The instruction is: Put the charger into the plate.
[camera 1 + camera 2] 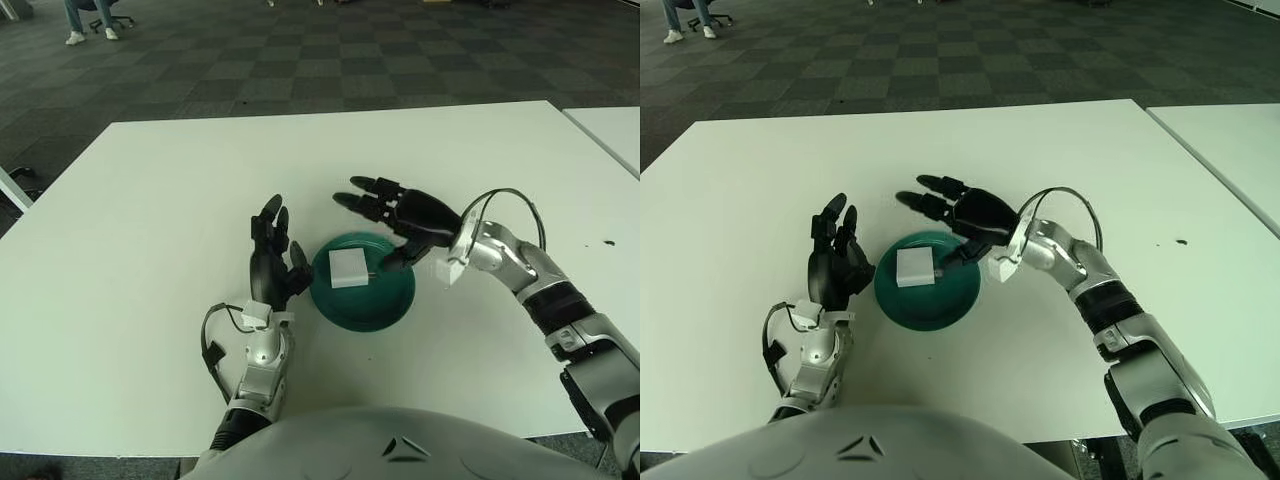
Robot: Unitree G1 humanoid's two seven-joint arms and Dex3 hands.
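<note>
A white square charger [348,267] lies inside the dark green plate [375,302] near the table's front middle. My right hand [392,225] hovers over the plate's far right rim with its fingers spread, and its thumb tip is close to the charger's right side. It holds nothing. My left hand [272,255] shows just left of the plate, fingers upright and relaxed, empty.
The white table [200,200] stretches wide around the plate. A second white table [610,130] stands at the far right across a narrow gap. A small dark speck [610,242] lies near the right edge. Dark carpet lies beyond.
</note>
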